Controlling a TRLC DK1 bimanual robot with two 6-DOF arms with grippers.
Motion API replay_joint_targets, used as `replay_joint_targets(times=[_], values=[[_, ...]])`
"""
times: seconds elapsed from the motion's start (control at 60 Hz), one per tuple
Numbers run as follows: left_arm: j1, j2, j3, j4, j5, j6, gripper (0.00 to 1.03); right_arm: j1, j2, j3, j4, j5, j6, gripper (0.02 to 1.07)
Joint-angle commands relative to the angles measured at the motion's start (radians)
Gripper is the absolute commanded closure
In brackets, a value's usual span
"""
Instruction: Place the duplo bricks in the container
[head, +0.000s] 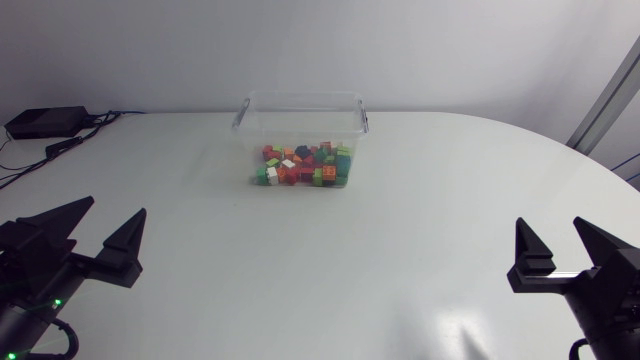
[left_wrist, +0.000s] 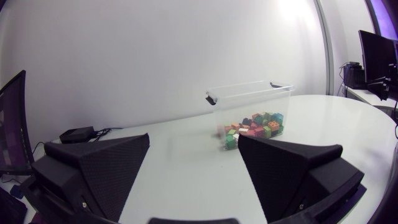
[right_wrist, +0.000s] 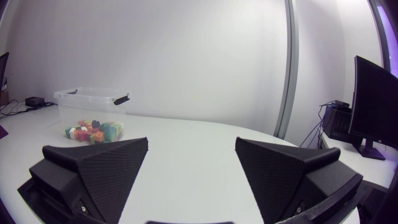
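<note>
The duplo bricks (head: 303, 165) lie in the container (head: 300, 100) at the table's (head: 420, 230) far middle, the left gripper (head: 112, 208) and right gripper (head: 549, 222) flanking its near edge.

Two matte black claws, the left claw (head: 115, 205) and the right claw (head: 549, 221). Each has two broad, wedge-shaped fingers (left_wrist: 99, 168) tapering to points, with finely dimpled faces. A small green light (head: 57, 303) glows on the black left arm (head: 25, 270).
</note>
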Motion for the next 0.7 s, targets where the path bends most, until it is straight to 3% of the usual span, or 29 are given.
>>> replay_joint_targets(times=[0.0, 0.467, 0.683], values=[[-0.012, -0.046, -0.03, -0.025, -0.024, -0.048, 0.04, 0.01, -0.004, -0.02, 0.003, -0.008, 0.026, 0.06], [-0.055, -0.316, -0.075, -0.224, -0.172, -0.167, 0.04, 0.031, -0.001, -0.018, -0.004, -0.038, 0.073, 0.06], [-0.055, -0.319, -0.075, -0.226, -0.173, -0.168, 0.04, 0.031, -0.001, -0.018, -0.004, -0.038, 0.074, 0.06]])
